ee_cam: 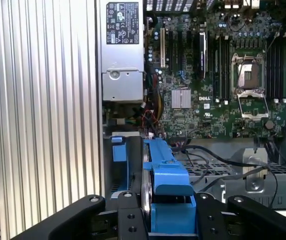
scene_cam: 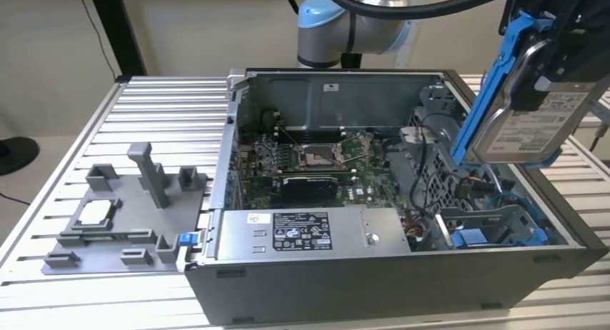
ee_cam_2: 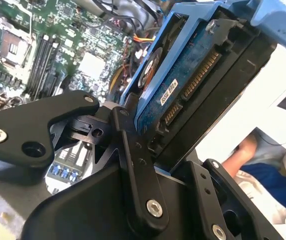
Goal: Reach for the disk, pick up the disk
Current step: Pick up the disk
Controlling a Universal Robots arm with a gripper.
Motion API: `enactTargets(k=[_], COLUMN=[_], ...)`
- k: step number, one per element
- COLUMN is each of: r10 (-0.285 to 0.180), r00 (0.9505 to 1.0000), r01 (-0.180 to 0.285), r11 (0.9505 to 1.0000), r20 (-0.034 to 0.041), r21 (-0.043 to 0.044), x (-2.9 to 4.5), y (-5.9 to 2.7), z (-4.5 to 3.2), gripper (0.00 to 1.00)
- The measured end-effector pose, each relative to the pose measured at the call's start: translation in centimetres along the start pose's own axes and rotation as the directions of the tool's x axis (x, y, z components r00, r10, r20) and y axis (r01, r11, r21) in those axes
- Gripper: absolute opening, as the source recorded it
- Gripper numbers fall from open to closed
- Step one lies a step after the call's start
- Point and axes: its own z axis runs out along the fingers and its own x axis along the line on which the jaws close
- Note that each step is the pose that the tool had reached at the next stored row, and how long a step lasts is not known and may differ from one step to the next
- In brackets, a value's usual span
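- In the exterior view you can see the gripper (scene_cam: 553,69) at the view's upper right, raised above the open computer case (scene_cam: 381,273). Its fingers are clamped on the disk (scene_cam: 533,126), which hangs nearly upright with its white label facing you and its blue bracket (scene_cam: 491,80) running up its left edge. The disk is clear of the case, above the right end where the blue drive bay (scene_cam: 491,233) sits.
- Still in that view, the silver power supply box (scene_cam: 300,233) lies along the near wall of the case, with the motherboard (scene_cam: 310,158) behind it. To the left, on the ribbed table (scene_cam: 162,94), a grey fixture (scene_cam: 124,216) carries a small square chip (scene_cam: 96,212).
- In the second wrist view you look along the black fingers (ee_cam_2: 135,165) to the disk's (ee_cam_2: 193,85) circuit-board underside and connector pins, framed by the blue bracket (ee_cam_2: 278,17). The fingers press against its sides; the motherboard (ee_cam_2: 43,55) lies far below.
- In the first wrist view the disk (ee_cam: 146,195) stands edge-on between the black fingers (ee_cam: 128,217), the blue bracket (ee_cam: 170,195) beside it, above the case's right end, with the motherboard (ee_cam: 218,75) and power supply box (ee_cam: 123,55) beyond.
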Motion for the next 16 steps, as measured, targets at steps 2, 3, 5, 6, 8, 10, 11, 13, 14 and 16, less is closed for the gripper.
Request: enactTargets(k=[2,3,5,6,8,10,11,13,14,16], r10=[0.000,0.000,0.000,0.000,0.000,0.000,0.000,0.000,0.000,0.000], r00=[1.0000,1.0000,1.0000,1.0000,1.0000,1.0000,1.0000,1.0000,1.0000,1.0000], r01=[0.000,0.000,0.000,0.000,0.000,0.000,0.000,0.000,0.000,0.000], r11=[1.0000,1.0000,1.0000,1.0000,1.0000,1.0000,1.0000,1.0000,1.0000,1.0000], r20=[0.0000,0.0000,0.0000,0.0000,0.0000,0.0001,0.0000,-0.0001,-0.0001,0.0001], r21=[0.0000,0.0000,0.0000,0.0000,0.0000,0.0000,0.0000,0.0000,0.0000,0.0000], x=[0.48,0.70,1.10,1.28,1.66,2.04,2.22,2.50,2.56,2.56], y=[-0.02,-0.03,-0.05,-0.06,-0.08,-0.10,-0.11,-0.12,-0.13,-0.13], z=[0.00,0.00,0.00,0.01,0.01,0.01,0.01,0.01,0.01,0.01], gripper=[0.00,0.00,0.00,0.00,0.00,0.00,0.00,0.00,0.00,0.00])
